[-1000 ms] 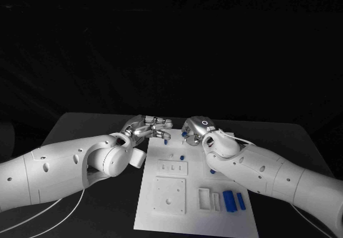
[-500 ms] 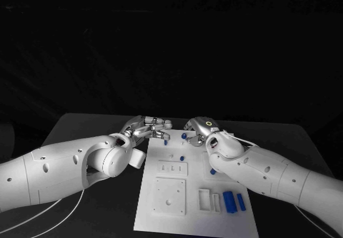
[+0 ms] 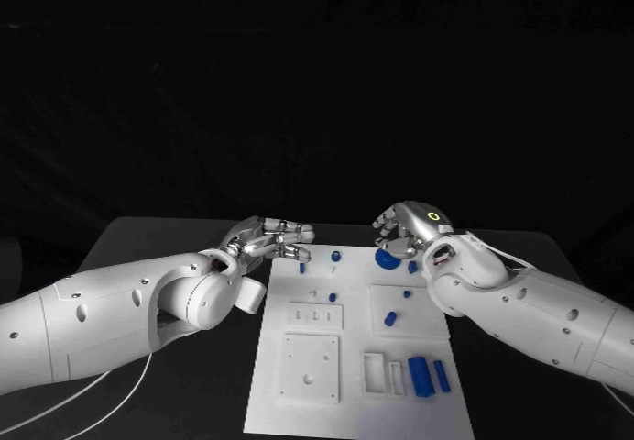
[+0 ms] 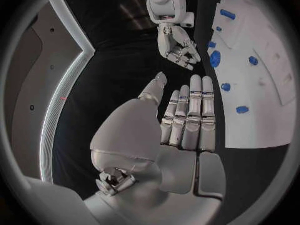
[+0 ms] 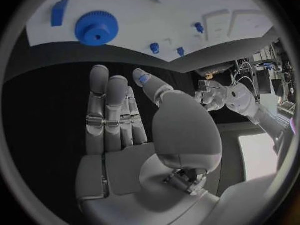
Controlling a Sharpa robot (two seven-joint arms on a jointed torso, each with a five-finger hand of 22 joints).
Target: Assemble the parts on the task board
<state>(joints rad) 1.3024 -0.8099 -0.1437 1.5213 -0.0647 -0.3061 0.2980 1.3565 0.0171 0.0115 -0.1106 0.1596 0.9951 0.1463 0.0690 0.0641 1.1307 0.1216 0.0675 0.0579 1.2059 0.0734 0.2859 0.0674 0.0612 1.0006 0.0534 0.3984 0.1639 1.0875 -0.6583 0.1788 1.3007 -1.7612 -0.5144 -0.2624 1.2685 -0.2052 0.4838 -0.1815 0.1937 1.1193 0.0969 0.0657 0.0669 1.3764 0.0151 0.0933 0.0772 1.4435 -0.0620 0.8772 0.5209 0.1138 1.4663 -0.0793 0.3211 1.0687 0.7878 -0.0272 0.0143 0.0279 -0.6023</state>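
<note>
change: right hand [image 3: 407, 229] has lifted back off the far edge of the task board [image 3: 356, 367] and swung out toward its right far corner; a blue gear [image 3: 386, 258] now lies uncovered where that hand was a second ago; left hand [image 3: 275, 238] barely shifted.
right hand: empty, fingers bent and side by side, thumb apart; holds nothing; hovers just past the board's far edge, above and beside the gear, not touching it.
left hand: empty, fingers extended together, thumb out; parked at the board's far left corner, off the plate.
why so: my guess, the gear has just been set down or released on the board, and the right hand has backed away to clear the view; the left hand waits out of the way, near enough to steady the board.
gear: round, toothed rim, centre hole, lying flat on the board near its far edge; seated on a post or loose, cannot tell.
small pegs: several short blue pegs [image 3: 332, 297] scattered over the board's far half, between the two hands and nearer the middle.
bars: two blue bars [image 3: 420, 376] lying side by side at the board's near right, beside white slots.
board: white plate, middle of the black counter [image 3: 146, 238], recessed pockets mostly unfilled; task looks early.
</note>
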